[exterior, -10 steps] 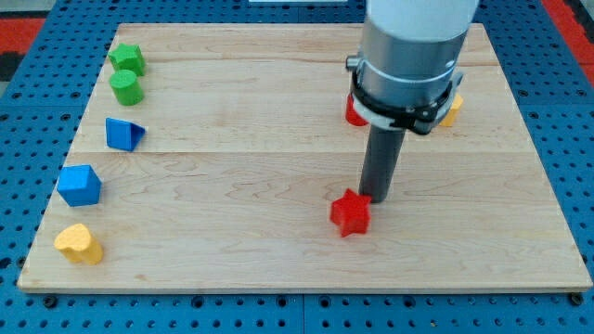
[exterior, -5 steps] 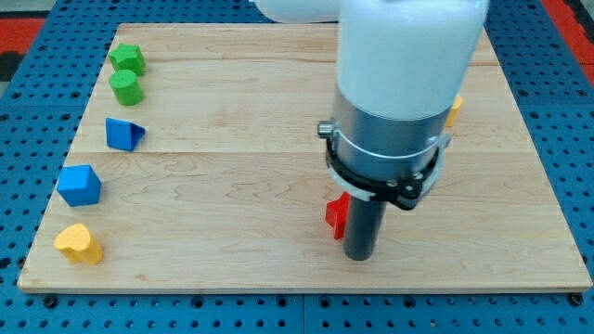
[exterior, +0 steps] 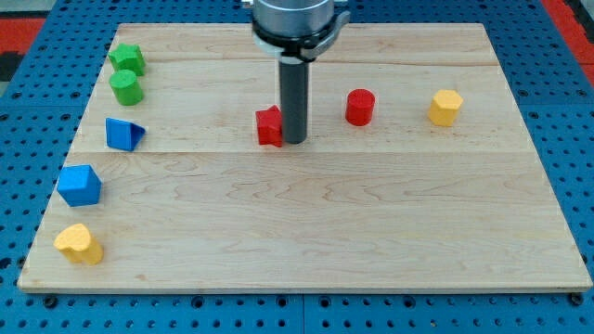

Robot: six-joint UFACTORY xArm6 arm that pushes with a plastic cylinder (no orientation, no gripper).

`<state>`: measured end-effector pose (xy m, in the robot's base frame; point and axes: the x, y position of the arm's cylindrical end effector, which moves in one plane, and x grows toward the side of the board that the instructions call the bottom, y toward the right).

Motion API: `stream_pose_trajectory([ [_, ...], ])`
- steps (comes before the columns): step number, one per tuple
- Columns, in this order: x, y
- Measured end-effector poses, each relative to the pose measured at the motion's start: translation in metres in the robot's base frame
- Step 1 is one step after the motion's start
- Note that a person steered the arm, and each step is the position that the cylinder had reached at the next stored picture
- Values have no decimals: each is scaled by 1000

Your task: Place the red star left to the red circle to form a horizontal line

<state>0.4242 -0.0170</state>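
The red star lies on the wooden board a little above its middle. The red circle stands to its right, slightly nearer the view's top, with a gap between them. My tip is down on the board, touching the star's right side, between the star and the circle. The rod hides part of the star's right edge.
A yellow hexagon block stands right of the red circle. Along the board's left edge stand a green star, a green cylinder, a blue triangle, a blue cube and a yellow heart-shaped block.
The red star has moved from the lower middle of the board up and to the left, level with the red circle. My tip moved with it and the arm no longer covers the circle.
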Motion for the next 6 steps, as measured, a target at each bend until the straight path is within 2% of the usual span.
stream_pose_trajectory([
  [2, 27, -48],
  [3, 13, -64],
  [4, -9, -58],
  [6, -26, -24],
])
